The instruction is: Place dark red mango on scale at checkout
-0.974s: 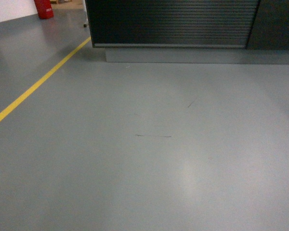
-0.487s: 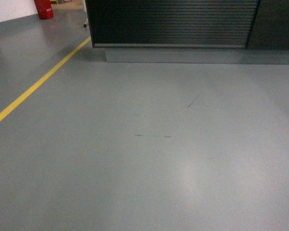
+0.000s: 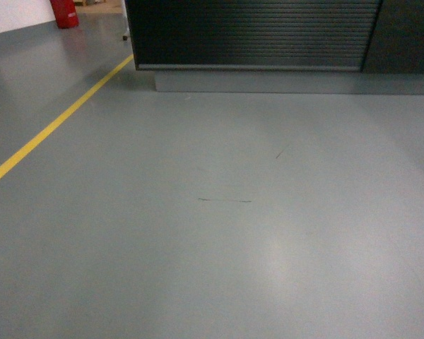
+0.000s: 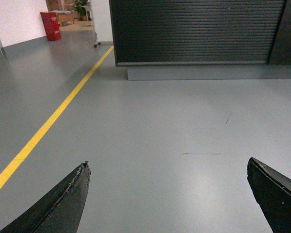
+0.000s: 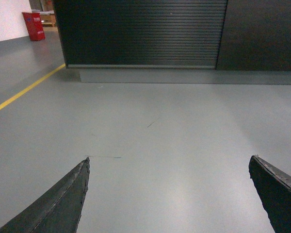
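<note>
The checkout (image 3: 254, 35) stands ahead at the top of the head view, a dark counter with a ribbed slatted front on a grey plinth (image 3: 290, 82). Both wrist views show it too: checkout (image 4: 199, 31) and checkout (image 5: 140, 31). The dark red mango and the scale are out of view. My left gripper (image 4: 168, 165) is open, its black fingers wide apart over bare floor. The right gripper (image 5: 169, 162) is open as well, with nothing between its fingers. Neither gripper shows in the head view.
Grey floor (image 3: 212, 212) stretches between me and the counter. A yellow line (image 3: 56, 123) runs diagonally on the left. A red object (image 3: 64, 13) stands at the far left near a white wall. A darker plain panel (image 3: 406, 35) adjoins the counter's right side.
</note>
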Controlling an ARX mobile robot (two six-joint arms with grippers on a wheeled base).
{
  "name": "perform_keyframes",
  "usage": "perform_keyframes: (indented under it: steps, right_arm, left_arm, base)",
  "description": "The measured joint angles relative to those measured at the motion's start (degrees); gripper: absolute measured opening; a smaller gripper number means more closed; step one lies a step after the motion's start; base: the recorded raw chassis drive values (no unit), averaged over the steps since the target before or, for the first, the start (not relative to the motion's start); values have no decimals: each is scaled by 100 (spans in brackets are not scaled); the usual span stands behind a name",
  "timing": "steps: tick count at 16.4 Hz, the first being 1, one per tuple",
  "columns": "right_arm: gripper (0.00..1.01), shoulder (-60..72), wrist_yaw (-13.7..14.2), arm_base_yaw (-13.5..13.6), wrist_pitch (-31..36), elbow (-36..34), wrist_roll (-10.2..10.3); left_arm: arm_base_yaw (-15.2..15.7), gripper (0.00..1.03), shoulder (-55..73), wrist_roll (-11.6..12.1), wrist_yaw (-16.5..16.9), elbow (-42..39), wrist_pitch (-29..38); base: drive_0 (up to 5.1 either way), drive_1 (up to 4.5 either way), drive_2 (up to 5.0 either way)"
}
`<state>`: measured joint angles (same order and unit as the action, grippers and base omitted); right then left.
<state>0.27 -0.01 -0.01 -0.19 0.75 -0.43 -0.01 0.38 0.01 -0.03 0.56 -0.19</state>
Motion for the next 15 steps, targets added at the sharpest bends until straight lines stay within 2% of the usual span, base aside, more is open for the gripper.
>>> perform_keyframes:
  steps: [5,15]
  right_arm:
    - [98,0,0,0,7,0,-2]
    - [98,0,0,0,7,0,0]
  left_arm:
    - [0,98,0,2,-2,0,4]
    - [0,98,0,0,-4,0,-2]
  base:
    - [1,284,-282]
    - [3,425,-420]
